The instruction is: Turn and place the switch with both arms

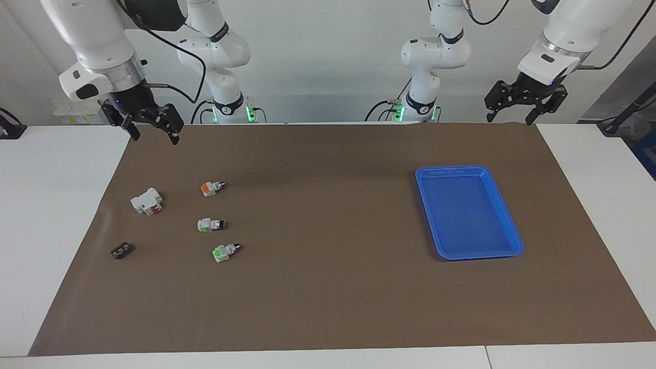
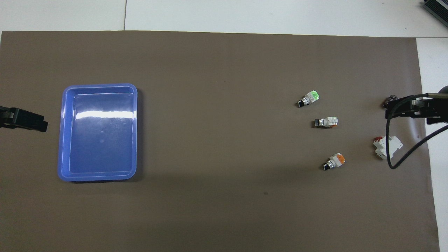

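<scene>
The switch (image 1: 211, 188) with the orange block lies on its side on the brown mat, toward the right arm's end of the table; it also shows in the overhead view (image 2: 335, 161). Its black-and-silver knob end points toward the left arm's end. My right gripper (image 1: 154, 134) hangs open and empty in the air over the mat's edge at the right arm's end, apart from the switch; part of it shows in the overhead view (image 2: 413, 110). My left gripper (image 1: 511, 118) hangs open and empty over the mat's edge at the left arm's end (image 2: 24, 119).
Two switches with green blocks (image 1: 210, 224) (image 1: 225, 251) lie farther from the robots than the orange one. A white block with a red part (image 1: 147, 201) and a small black part (image 1: 121, 250) lie beside them. A blue tray (image 1: 451, 168) sits toward the left arm's end.
</scene>
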Available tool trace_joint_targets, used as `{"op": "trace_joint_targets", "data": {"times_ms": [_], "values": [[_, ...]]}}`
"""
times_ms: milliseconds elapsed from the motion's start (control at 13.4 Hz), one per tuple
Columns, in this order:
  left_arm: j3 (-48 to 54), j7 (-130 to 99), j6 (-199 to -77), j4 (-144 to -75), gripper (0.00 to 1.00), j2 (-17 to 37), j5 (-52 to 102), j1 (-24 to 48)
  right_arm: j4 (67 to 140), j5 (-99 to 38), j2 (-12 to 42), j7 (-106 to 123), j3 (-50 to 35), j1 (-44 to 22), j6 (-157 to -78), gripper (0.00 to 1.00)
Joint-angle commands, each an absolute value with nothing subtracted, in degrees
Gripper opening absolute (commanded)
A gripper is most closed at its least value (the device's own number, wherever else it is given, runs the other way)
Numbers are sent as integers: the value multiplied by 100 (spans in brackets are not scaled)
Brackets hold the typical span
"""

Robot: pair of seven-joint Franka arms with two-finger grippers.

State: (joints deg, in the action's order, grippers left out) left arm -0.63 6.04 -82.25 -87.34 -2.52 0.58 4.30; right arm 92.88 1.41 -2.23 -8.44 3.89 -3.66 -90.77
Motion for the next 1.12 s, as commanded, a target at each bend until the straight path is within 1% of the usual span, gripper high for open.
{"op": "trace_joint_targets", "data": {"times_ms": [0, 224, 820, 1044], "values": [[-105, 519, -8227, -8833, 100, -352, 132, 492, 9439, 167, -360, -887, 360, -360, -9044, 100], [-114, 519, -8095, -8640, 100, -299, 141, 483, 9448, 149, -360, -976, 360, -360, -9044, 100], [-114, 519, -8051, -8657, 100, -299, 176, 492, 9474, 105, -369, -1001, 360, -299, -9105, 100], [-114, 519, -8060, -8657, 100, -308, 193, 483, 9886, 123, -535, -2105, 369, -351, -9526, 100]]}}
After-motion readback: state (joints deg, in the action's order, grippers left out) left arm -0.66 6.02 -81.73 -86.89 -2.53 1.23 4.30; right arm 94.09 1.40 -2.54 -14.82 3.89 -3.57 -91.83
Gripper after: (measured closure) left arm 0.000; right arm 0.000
